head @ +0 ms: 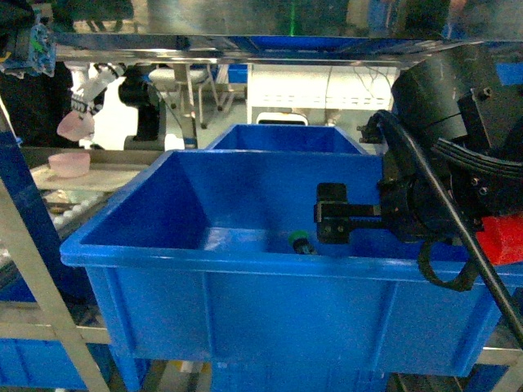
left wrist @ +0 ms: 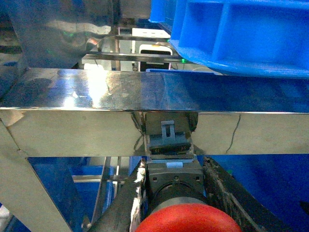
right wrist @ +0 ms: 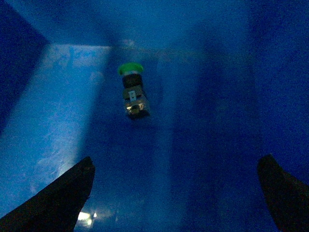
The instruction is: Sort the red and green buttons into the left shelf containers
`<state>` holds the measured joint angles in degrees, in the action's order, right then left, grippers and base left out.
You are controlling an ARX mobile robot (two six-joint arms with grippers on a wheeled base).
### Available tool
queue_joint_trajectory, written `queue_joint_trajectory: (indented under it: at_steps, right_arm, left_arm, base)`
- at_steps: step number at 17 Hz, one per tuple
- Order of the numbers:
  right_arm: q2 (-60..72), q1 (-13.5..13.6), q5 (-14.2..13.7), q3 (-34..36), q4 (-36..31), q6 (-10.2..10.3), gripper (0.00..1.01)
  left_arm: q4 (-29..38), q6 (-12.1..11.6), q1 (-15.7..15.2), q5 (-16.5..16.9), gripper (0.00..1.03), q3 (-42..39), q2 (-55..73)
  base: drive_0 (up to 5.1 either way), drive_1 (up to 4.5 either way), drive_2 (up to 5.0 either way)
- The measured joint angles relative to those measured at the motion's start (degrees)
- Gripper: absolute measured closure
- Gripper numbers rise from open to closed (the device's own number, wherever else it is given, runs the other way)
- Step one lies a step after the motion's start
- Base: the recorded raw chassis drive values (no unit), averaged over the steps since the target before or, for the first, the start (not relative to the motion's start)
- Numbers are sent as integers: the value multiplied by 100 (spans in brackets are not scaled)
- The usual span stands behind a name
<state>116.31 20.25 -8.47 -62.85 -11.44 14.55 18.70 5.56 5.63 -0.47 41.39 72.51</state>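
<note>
The green button [right wrist: 131, 89] lies on its side on the floor of the big blue bin [head: 139, 253], cap toward the far wall; the head view shows the same green button [head: 300, 242] near the bin's middle. My right gripper [right wrist: 176, 193] hangs open above that floor with nothing between its fingers, and in the head view this right gripper [head: 331, 215] reaches into the bin from the right. My left gripper [left wrist: 175, 166] is shut on the red button [left wrist: 188, 220], holding its black body just below a steel shelf beam [left wrist: 96, 111].
A second blue bin [head: 286, 137] stands behind the first. Another blue bin's underside [left wrist: 241, 34] sits on the shelf above the beam. Steel shelf uprights [head: 41, 286] run down the left. A pink bowl [head: 69, 162] rests on a far table.
</note>
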Motion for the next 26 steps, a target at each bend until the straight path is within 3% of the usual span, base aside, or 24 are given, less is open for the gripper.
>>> queue_joint_trajectory:
  at_steps: [1,3,4,6,9,11,13,15,16,18,20,26]
  right_arm:
    - [-199,7,-245,273,-365,-269,4]
    - [-664,-7,-555,901,-1047,-575,3]
    - [-828,-28,-616,1143,-1222,-627,3]
    - [-1338,-238,-769,2142,-1814,-925,3]
    - [-2337,-601,-1040,3178,-2057,-1075,3]
    - [-3438,-966,-1088,3834,-2076,-1104,3]
    - [-4363,-1362,-1021,4223,-1650,-949,3]
    - [-5355,-1672,-852,4594,-1172,-756,3]
    - [-5810,-1742,-614,4756,-809,-638,3]
    - [-6544,-1711,-249,5248,-251,-431,3]
    - [-6881,-1528,-313,5482,-236,-417,3]
    - [-6881,-1537,-310,5469,-243,-407,3]
  left_arm:
    - [0,0,0,0,73,0,0]
    - [0,0,0,-2,73,0,0]
    - [0,-2,0,-2,73,0,0]
    - [2,-2,0,0,73,0,0]
    - [0,0,0,-2,73,0,0]
    - [2,-2,0,-2,73,0,0]
    - [0,0,0,-2,73,0,-2]
    - [0,0,0,-2,73,0,-2]
    - [2,0,0,0,73,0,-2]
    - [2,0,0,0,73,0,-2]
    - [0,0,0,-2,73,0,-2]
    - [2,0,0,-2,73,0,-2]
  base:
    - [0,0,0]
    - [0,0,0]
    - [0,0,0]
    - [0,0,0]
    - [0,0,0]
    - [0,0,0]
    - [0,0,0]
    - [0,0,0]
    - [0,0,0]
    - [0,0,0]
    - [0,0,0]
    - [0,0,0]
